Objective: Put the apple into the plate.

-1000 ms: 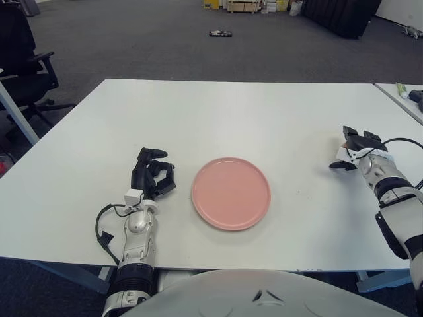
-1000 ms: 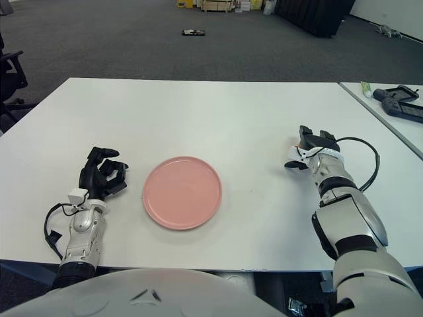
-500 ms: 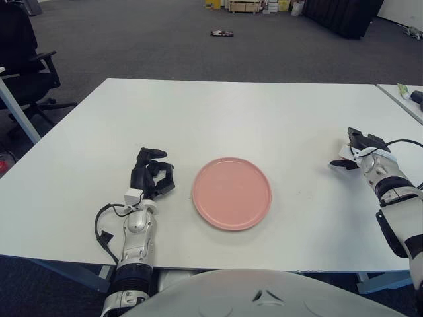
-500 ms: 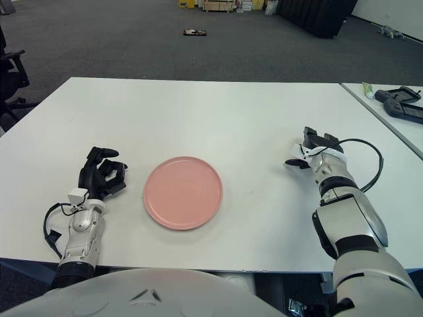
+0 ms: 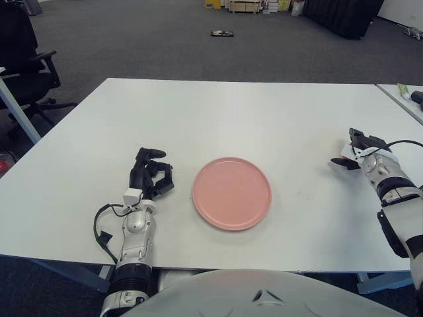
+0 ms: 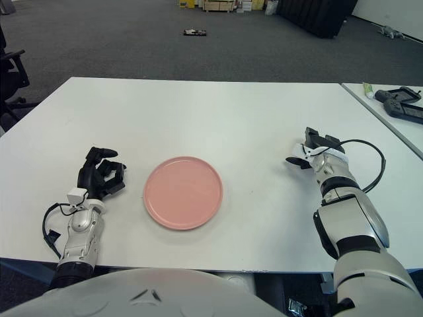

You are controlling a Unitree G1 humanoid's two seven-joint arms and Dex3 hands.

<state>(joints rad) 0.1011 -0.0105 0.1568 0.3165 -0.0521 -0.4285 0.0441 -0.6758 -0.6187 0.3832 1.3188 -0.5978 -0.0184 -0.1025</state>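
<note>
- Left eye view: pink plate (image 5: pixel 231 193) sits near the front edge of the white counter (image 5: pixel 231 112), nothing on it. The left hand (image 5: pixel 151 177) is just left of the plate, its fingers curled in and holding nothing.
- Right eye view: the right hand (image 6: pixel 316 150) is well off to the right of the plate. Its fingers are spread open. I can't spot an apple in either view.

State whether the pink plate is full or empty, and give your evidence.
Empty. The pink plate shows only bare surface; no apple appears in either view. The left hand is beside its left, the right hand far right.
</note>
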